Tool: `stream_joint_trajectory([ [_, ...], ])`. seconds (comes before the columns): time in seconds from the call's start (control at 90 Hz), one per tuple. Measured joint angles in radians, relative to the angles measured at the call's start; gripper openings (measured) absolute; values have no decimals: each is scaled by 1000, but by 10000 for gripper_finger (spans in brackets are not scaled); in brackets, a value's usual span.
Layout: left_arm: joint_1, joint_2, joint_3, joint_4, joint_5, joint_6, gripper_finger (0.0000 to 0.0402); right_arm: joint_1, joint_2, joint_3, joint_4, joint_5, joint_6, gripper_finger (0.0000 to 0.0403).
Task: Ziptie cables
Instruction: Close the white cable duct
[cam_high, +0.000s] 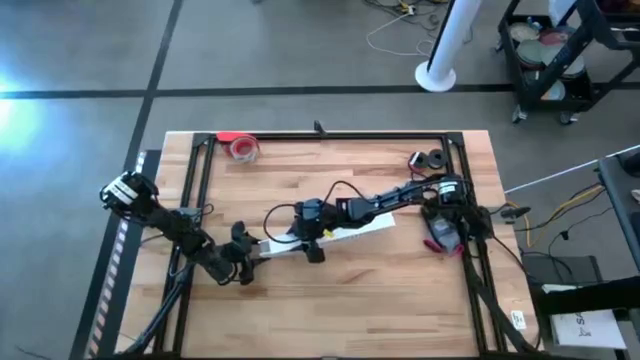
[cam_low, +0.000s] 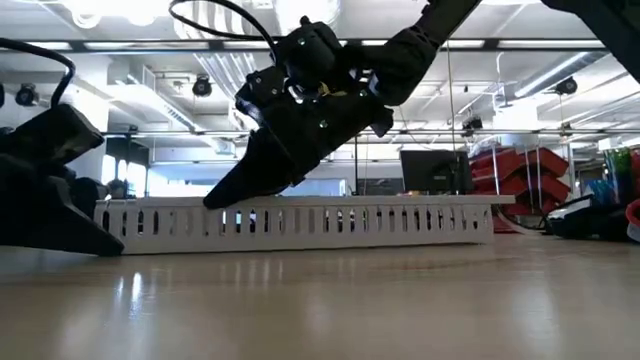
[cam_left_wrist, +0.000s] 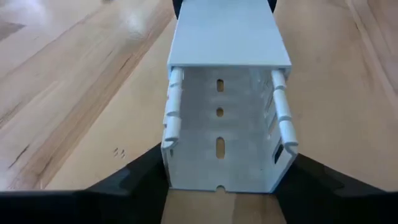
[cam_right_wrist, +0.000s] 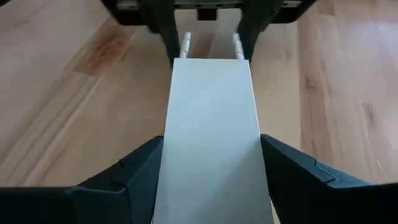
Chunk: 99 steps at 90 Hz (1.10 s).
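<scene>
A long white slotted plastic cable duct (cam_high: 330, 238) lies across the wooden tabletop (cam_high: 330, 300); the left gripper (cam_left_wrist: 221, 186) has its jaws clenched on the duct's open end; the right gripper (cam_right_wrist: 208, 165) straddles the flat white cover strip (cam_right_wrist: 211, 124), grasping it. A chunky grey and red object lies well apart, by the right arm's base; seemingly the cover is being seated, so next comes pressing it down evenly.

We see a table (cam_high: 400, 270) of pale wood, smooth and faintly glossy, with light sheening across it in the low view. On it lies a slotted white duct (cam_low: 300, 225) of matt plastic; its lid (cam_right_wrist: 211, 137) is smooth and plain. The gripper fingers (cam_left_wrist: 134, 180) look matt black plastic.
</scene>
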Motion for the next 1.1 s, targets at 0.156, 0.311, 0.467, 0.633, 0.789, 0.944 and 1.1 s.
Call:
stream_joint_trajectory([
  [0.156, 7, 0, -1, 25, 1, 34, 227, 1, 13, 14, 34, -8, 17, 225],
  [0.311, 9, -3, 1, 31, 1, 32, 227, 5, 19, 19, 44, -54, -16, 225],
  [0.467, 10, -6, 3, 37, 0, 31, 218, 3, 23, 23, -7, -79, -54, 228],
  [0.633, 13, -8, 1, 53, 0, 38, 227, 8, 24, 23, 1, 31, 10, 223],
  [0.789, 16, -8, 0, 83, -3, 60, 223, 5, 24, 21, 24, -27, 16, 228],
  [0.944, 20, -10, 0, 88, -6, 69, 222, 21, 31, 24, 39, 34, 11, 223],
  [1.1, 28, -13, 0, 96, 0, 75, 228, 12, 63, 58, 51, 6, 38, 227],
])
